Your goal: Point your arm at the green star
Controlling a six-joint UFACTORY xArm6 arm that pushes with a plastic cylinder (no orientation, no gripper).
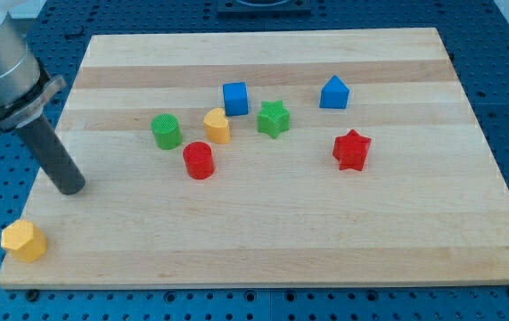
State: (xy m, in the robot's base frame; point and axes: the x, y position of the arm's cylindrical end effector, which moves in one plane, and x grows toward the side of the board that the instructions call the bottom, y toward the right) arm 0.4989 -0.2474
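Note:
The green star (274,118) lies on the wooden board (263,232), near the middle toward the view's top. My tip (70,188) rests on the board near its left edge, far to the view's left of the green star and a little below it. Between them lie a green cylinder (167,131), a red cylinder (199,160) and a yellow block (217,126).
A blue cube (235,97) sits just left of and above the star. A blue block (333,93) lies to its right, and a red star (352,150) below that. A yellow hexagonal block (24,241) sits at the board's bottom left corner.

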